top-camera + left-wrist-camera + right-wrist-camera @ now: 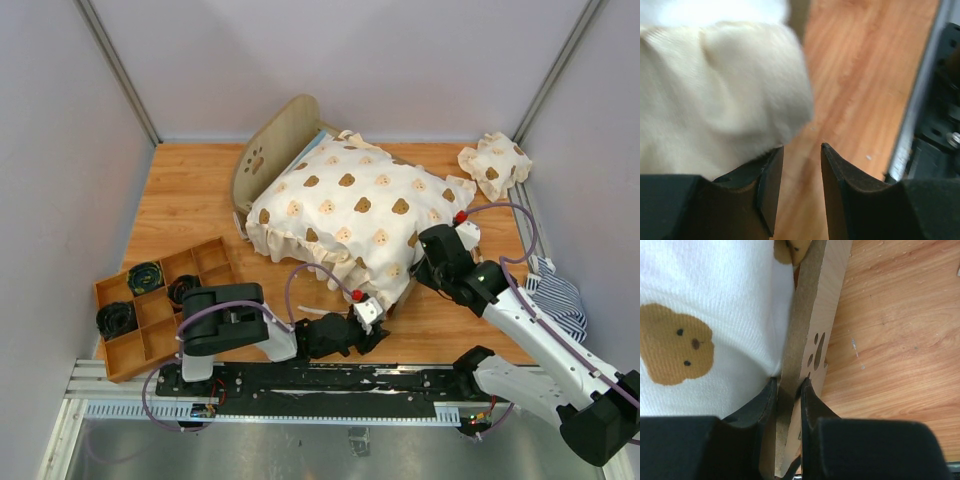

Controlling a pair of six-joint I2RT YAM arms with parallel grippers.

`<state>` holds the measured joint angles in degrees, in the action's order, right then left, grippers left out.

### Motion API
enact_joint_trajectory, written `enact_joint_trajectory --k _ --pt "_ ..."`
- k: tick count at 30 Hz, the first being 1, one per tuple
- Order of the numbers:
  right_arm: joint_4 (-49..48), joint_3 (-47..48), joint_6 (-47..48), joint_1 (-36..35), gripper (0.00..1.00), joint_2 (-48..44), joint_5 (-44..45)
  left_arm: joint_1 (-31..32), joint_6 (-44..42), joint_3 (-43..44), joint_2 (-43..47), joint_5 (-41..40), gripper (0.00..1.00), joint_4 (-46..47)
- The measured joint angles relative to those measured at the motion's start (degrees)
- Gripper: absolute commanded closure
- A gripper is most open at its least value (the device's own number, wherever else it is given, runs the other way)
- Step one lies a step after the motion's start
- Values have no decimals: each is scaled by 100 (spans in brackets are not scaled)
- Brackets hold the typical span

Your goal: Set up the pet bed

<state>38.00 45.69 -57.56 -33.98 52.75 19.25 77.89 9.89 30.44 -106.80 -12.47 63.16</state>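
Right gripper (789, 384) up close: jaws clamped tight on the plywood footboard (812, 305) of the pet bed (245, 190). Paw cutouts show just beyond the fingertips, and the bear-print cover (350, 205) is pressed against the board's other face. Left gripper (801, 147) sits at the near side of the bed, jaws parted with nothing between them. The cover's cream ruffle is right at one fingertip, with bare bench (190, 200) under the gap. The bed itself stands mid-bench, slanted, arched headboard (285, 125) at its far-left end, the cover draped right over it. Off the bed's far-right corner lies a small bear-print pillow (495, 165). Nearer, right of the bed, there's a blue-and-white striped cloth (558, 295). Left of the bed sits a wooden divider tray (128, 350) holding black coils (145, 277).
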Motion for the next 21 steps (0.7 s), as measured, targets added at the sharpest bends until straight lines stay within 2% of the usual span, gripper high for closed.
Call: enact_joint_trajectory --k 9,17,19,21 --pt "7 7 -13 0 100 -2 -9 -479 -505 490 -549 -938 55 13" --pt "2 7 -15 0 100 -2 -7 -562 -846 813 -1058 -1043 47 236" --pt "-35 7 -17 2 100 9 31 -568 -872 868 -1104 -1082 49 251" --pt "-70 7 -20 2 100 22 81 -573 -901 935 -1165 -1154 63 275"
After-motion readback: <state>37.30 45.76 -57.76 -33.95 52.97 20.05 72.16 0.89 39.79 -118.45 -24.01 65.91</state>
